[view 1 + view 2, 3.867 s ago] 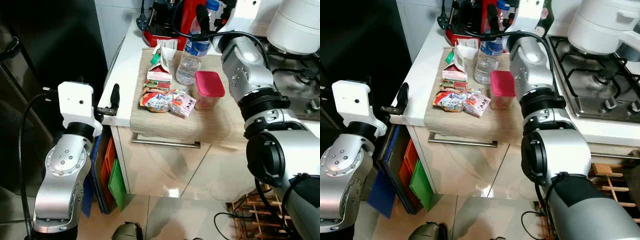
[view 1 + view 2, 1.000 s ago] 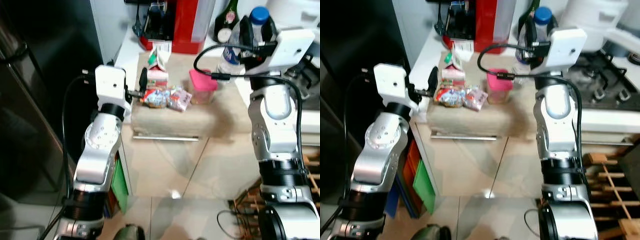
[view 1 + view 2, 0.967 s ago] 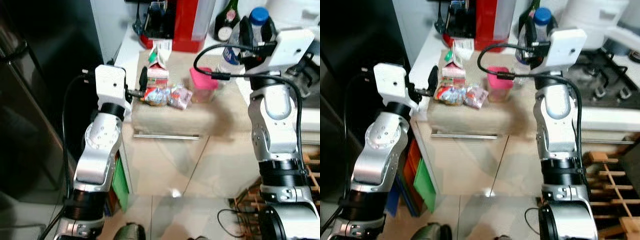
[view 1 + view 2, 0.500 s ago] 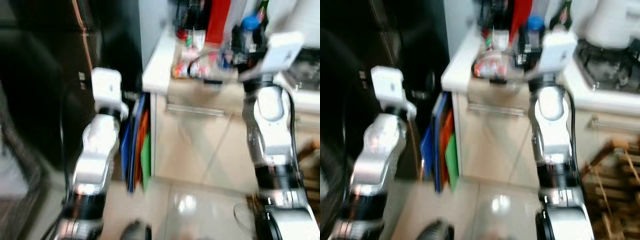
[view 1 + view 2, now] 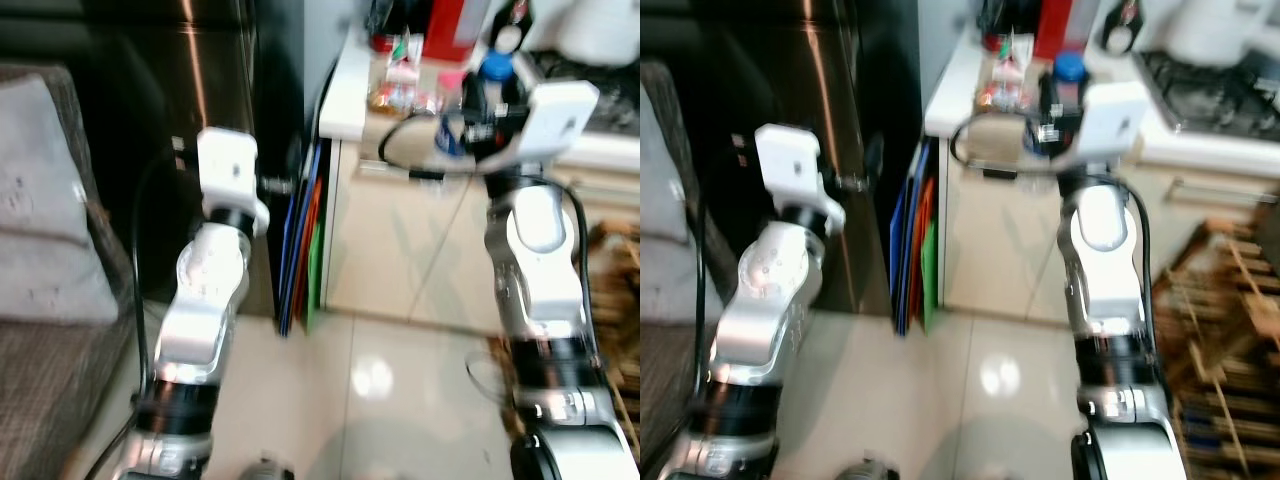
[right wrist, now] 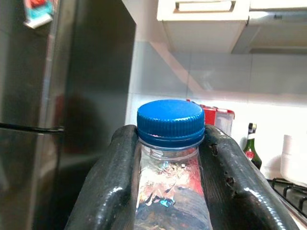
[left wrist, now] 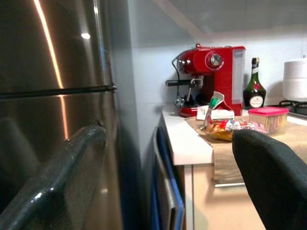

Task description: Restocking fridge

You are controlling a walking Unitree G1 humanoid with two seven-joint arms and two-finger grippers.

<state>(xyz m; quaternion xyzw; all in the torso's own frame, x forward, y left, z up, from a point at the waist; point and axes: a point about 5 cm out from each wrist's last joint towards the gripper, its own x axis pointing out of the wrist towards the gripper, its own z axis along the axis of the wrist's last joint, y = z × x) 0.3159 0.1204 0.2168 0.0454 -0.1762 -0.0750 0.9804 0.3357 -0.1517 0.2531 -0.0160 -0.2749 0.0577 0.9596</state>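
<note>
A clear water bottle (image 6: 170, 191) with a blue cap (image 5: 493, 68) is held upright in the air by my right gripper (image 6: 168, 158), shut on its neck, in front of the counter (image 5: 352, 85). A milk carton (image 7: 216, 108), snack packs (image 7: 231, 126) and a pink-lidded container (image 7: 267, 117) lie on the wooden board (image 7: 225, 158) on the counter. The dark steel fridge (image 5: 200, 100) stands left of the counter, doors closed. My left gripper (image 7: 168, 191) is raised close to the fridge front, open, with nothing between its fingers (image 7: 62, 177).
Blue, orange and green boards (image 5: 305, 240) stand in the gap between fridge and cabinet. A red coffee machine (image 7: 211, 76) and a green bottle (image 7: 254, 91) sit at the counter's back. A grey sofa (image 5: 50, 230) is at far left, a wooden rack (image 5: 1230, 330) at right.
The camera has drawn back and swung left, bringing the fridge and sofa into view. The bottle, earlier standing on the board, now hangs in my right gripper away from the counter.
</note>
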